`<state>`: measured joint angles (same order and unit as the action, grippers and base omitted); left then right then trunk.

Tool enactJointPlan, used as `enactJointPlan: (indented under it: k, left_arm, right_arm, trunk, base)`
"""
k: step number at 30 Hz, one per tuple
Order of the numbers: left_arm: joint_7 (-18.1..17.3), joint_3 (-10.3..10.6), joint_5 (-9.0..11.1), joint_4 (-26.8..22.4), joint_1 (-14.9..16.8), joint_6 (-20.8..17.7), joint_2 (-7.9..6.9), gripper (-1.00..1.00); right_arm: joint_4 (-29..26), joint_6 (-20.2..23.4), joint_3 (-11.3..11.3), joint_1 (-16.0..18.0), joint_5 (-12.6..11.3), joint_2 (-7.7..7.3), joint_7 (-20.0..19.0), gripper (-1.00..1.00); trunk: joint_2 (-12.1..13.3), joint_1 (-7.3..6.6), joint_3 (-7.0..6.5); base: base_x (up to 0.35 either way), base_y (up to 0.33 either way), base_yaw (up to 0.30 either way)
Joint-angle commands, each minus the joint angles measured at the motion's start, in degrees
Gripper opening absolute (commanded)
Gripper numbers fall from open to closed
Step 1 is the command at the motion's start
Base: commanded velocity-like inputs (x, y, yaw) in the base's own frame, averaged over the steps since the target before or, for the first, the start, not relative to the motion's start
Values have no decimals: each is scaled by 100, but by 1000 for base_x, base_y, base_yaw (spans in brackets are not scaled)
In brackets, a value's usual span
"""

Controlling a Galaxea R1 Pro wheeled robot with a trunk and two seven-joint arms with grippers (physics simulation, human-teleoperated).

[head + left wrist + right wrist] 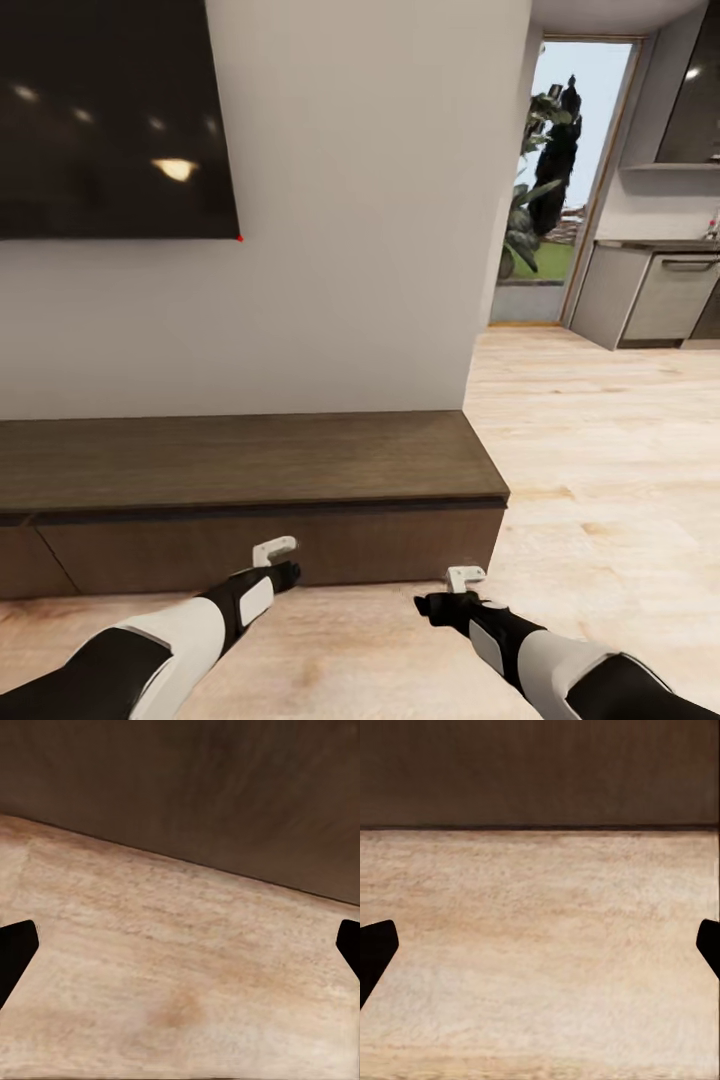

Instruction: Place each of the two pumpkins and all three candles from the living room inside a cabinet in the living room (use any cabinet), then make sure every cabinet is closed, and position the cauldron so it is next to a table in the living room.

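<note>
The long dark-brown cabinet (pixel 250 490) stands against the pale wall, its drawer fronts flush and shut, its top bare, and its right end stops where the wall ends and the light wood floor (pixel 600 450) runs on toward a kitchen. Above it on the wall hangs a black screen (pixel 110 115). Both arms reach low toward the cabinet's front: the left claw (pixel 275 552) is just before the drawer face near its lower edge, the right claw (pixel 466 577) is near the cabinet's right corner, just above the floor. In each wrist view the two dark fingertips (pixel 15 952) (pixel 375 952) stand far apart at the picture's edges with nothing between them, so both claws are spread wide and hold nothing; beyond them lie floor planks and the brown cabinet front (pixel 540 772)
</note>
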<state>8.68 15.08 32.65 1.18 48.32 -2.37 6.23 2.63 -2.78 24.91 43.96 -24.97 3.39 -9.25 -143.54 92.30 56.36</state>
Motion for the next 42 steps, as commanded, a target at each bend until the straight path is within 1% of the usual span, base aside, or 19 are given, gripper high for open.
enactJointPlan:
  k: [1, 2, 4, 5, 8, 11, 12, 13, 14, 20, 24, 29, 31, 42]
  left_arm:
    - [17, 48, 62, 28, 5, -23, -7, 100]
    - [21, 48, 102, 99, -48, -44, -30, 100]
    - [24, 48, 122, 134, -202, -53, -57, 100]
    - [23, 47, 127, 142, -258, -55, -68, 100]
    - [26, 43, 136, 157, -397, -58, -112, 100]
    - [23, 44, 143, 166, -506, -64, -215, 100]
    - [22, 44, 145, 167, -525, -66, -248, 100]
    - [21, 42, 148, 169, -570, -67, -302, 100]
    - [21, 41, 150, 169, -598, -68, -322, 100]
    - [26, 39, 154, 171, -853, -65, -393, 100]
    - [26, 39, 159, 172, -976, -63, -402, 100]
    - [21, 39, 162, 168, -1134, -49, -401, 100]
    - [22, 34, 167, 165, -1195, -43, -400, 100]
    - [-13, 24, 171, 169, -1235, -54, -416, 100]
  right_arm:
    - [38, -31, 43, -67, -62, -34, -35, 100]
    - [56, -33, 40, -352, -72, -115, -35, 100]
    - [63, -32, 36, -575, -84, -160, -30, 100]
    - [65, -29, 35, -622, -86, -169, -28, 100]
    - [68, -26, 34, -714, -88, -189, -32, 100]
    - [71, -24, 33, -776, -84, -254, -58, 100]
    - [71, -23, 32, -784, -83, -288, -61, 100]
    - [71, -23, 35, -800, -81, -367, -67, 100]
    - [71, -22, 36, -805, -81, -409, -69, 100]
    - [77, -4, 40, -823, -74, -626, -58, 100]
    - [80, 53, 40, -842, -71, -673, -63, 100]
    - [81, 256, 41, -941, -70, -694, -59, 100]
    - [80, 407, 41, -973, -69, -697, -51, 100]
    - [78, 837, 32, -994, -77, -714, -49, 100]
  trunk:
    - [-1, -4, -18]
    - [0, -6, -40]
    - [3, -11, -84]
    - [4, -14, -106]
    - [8, -22, -171]
    - [12, -29, -230]
    - [14, -32, -248]
    - [15, -35, -264]
    - [16, -37, -280]
    - [24, -53, -367]
    - [30, -63, -420]
    - [230, -172, -466]
    - [310, -216, -484]
    - [751, -458, -582]
  base:
    - [0, 0, 0]
    - [0, 0, 0]
    - [0, 0, 0]
    - [0, 0, 0]
    - [0, 0, 0]
    - [0, 0, 0]
    - [0, 0, 0]
    - [0, 0, 0]
    - [0, 0, 0]
    - [0, 0, 0]
    - [0, 0, 0]
    - [0, 0, 0]
    - [0, 0, 0]
    - [0, 0, 0]
